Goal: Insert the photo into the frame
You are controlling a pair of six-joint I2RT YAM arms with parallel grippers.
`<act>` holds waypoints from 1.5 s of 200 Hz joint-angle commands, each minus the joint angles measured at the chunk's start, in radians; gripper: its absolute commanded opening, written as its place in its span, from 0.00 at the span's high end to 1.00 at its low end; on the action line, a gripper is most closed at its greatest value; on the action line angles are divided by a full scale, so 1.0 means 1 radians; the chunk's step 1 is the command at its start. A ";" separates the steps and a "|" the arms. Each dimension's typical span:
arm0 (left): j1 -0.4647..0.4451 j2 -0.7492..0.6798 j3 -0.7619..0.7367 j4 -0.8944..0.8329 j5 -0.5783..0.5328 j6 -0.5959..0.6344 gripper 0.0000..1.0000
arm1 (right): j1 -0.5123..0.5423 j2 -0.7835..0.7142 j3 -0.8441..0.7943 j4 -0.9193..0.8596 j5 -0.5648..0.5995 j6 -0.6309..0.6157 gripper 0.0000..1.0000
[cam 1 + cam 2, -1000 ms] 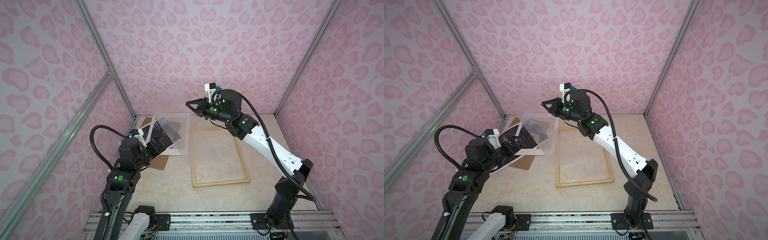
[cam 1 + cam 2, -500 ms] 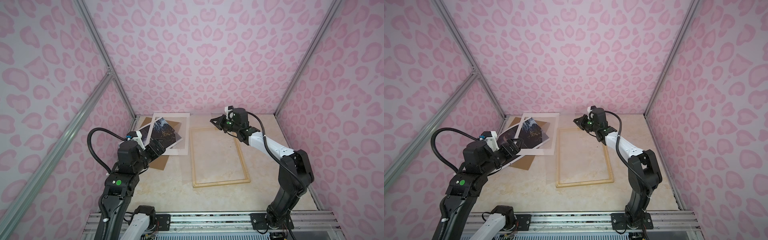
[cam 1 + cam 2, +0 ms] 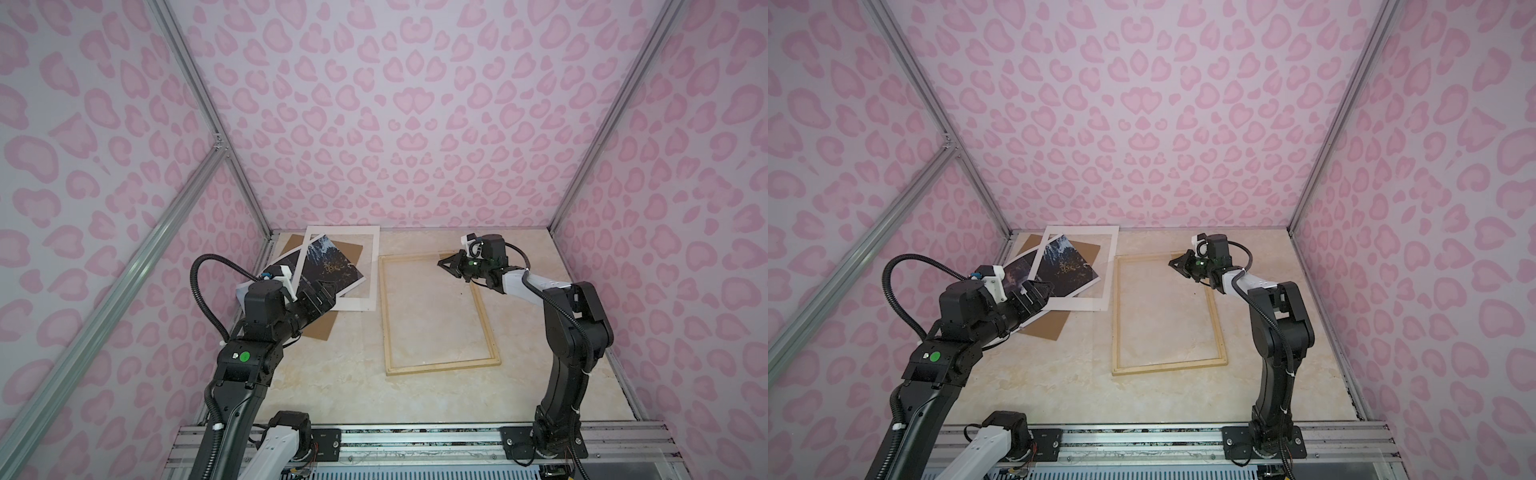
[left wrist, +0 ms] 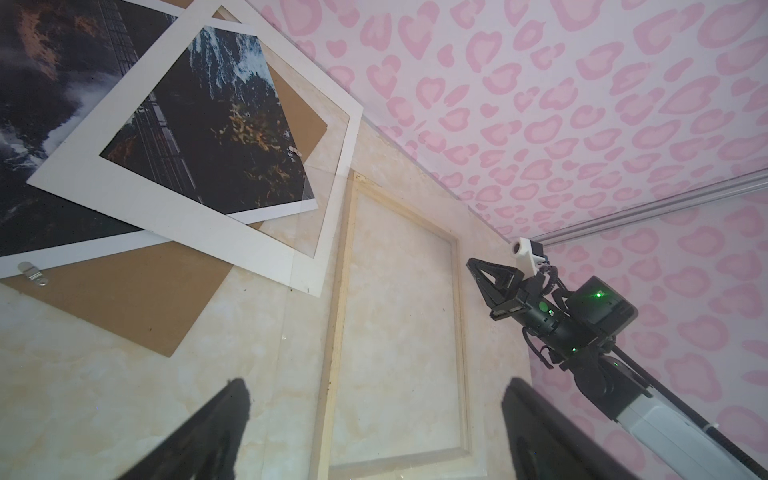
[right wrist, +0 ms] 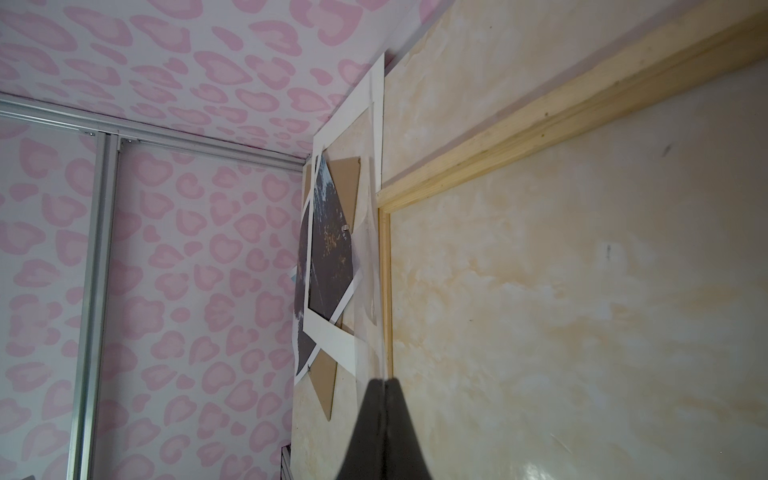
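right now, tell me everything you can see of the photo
The photo is a thin paper print: a dark forest with white falling water and a white margin. It lies flat and askew, left of the frame and not in it, on a brown board, partly under a white mat whose opening shows it. Nothing grips it.

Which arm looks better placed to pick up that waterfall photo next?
Left, I'd say. The left fingers are open and hover right by the photo, which lies partly under the white mat board. The right fingers are shut above the frame's far corner, farther from the photo.
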 commanded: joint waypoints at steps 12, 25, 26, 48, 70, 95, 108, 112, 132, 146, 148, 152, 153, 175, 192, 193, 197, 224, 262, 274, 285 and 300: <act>-0.002 -0.003 -0.024 0.018 0.024 0.006 0.02 | -0.025 -0.001 -0.009 0.026 -0.005 -0.046 1.00; -0.004 -0.001 -0.034 0.023 0.029 0.005 0.03 | -0.034 0.005 -0.006 0.025 -0.009 -0.051 1.00; -0.004 0.000 -0.035 0.022 0.029 0.005 0.03 | -0.035 0.006 -0.007 0.025 -0.009 -0.051 1.00; -0.011 0.005 -0.045 0.027 0.034 0.002 0.02 | -0.049 0.013 -0.002 0.025 -0.017 -0.055 1.00; -0.018 0.007 -0.049 0.029 0.031 0.002 0.02 | -0.063 0.017 0.001 0.014 -0.023 -0.068 1.00; -0.027 0.007 -0.047 0.034 0.029 0.005 0.02 | -0.079 0.018 0.005 -0.007 -0.031 -0.092 1.00; -0.033 0.009 -0.045 0.037 0.031 0.009 0.03 | -0.086 0.019 0.010 -0.027 -0.032 -0.113 1.00; -0.035 0.012 -0.044 0.038 0.031 0.009 0.02 | -0.089 0.021 0.010 -0.034 -0.032 -0.118 1.00; -0.046 0.018 -0.043 0.041 0.028 0.009 0.02 | -0.103 0.026 0.011 -0.040 -0.038 -0.126 1.00; -0.052 0.023 -0.043 0.042 0.025 0.008 0.02 | -0.111 0.027 0.012 -0.040 -0.038 -0.129 1.00; -0.054 0.022 -0.043 0.043 0.024 0.007 0.02 | -0.111 0.029 0.011 -0.040 -0.038 -0.130 1.00; -0.055 0.024 -0.042 0.044 0.022 0.006 0.02 | -0.113 0.030 0.012 -0.040 -0.038 -0.129 1.00; -0.056 0.024 -0.042 0.044 0.023 0.006 0.02 | -0.113 0.030 0.011 -0.040 -0.038 -0.129 1.00; -0.064 0.029 -0.042 0.044 0.016 0.005 0.02 | -0.119 0.037 0.010 -0.038 -0.037 -0.128 1.00; -0.071 0.032 -0.042 0.044 0.012 0.003 0.02 | -0.125 0.037 0.004 -0.039 -0.036 -0.129 1.00; -0.071 0.032 -0.042 0.045 0.011 0.003 0.02 | -0.125 0.037 0.004 -0.038 -0.036 -0.129 1.00; -0.072 0.032 -0.043 0.046 0.011 0.002 0.02 | -0.127 0.037 0.000 -0.036 -0.037 -0.129 1.00; -0.080 0.033 -0.045 0.047 0.006 0.002 0.02 | -0.140 0.042 0.003 -0.039 -0.049 -0.138 1.00; -0.088 0.037 -0.042 0.048 0.000 0.000 0.03 | -0.144 0.058 0.027 -0.085 -0.058 -0.172 1.00; -0.089 0.038 -0.042 0.048 -0.002 0.000 0.02 | -0.143 0.064 0.034 -0.095 -0.057 -0.178 1.00; -0.089 0.038 -0.042 0.048 -0.001 0.000 0.02 | -0.145 0.066 0.037 -0.110 -0.050 -0.187 1.00; -0.090 0.039 -0.043 0.047 -0.002 0.000 0.03 | -0.149 0.065 0.037 -0.127 -0.038 -0.197 1.00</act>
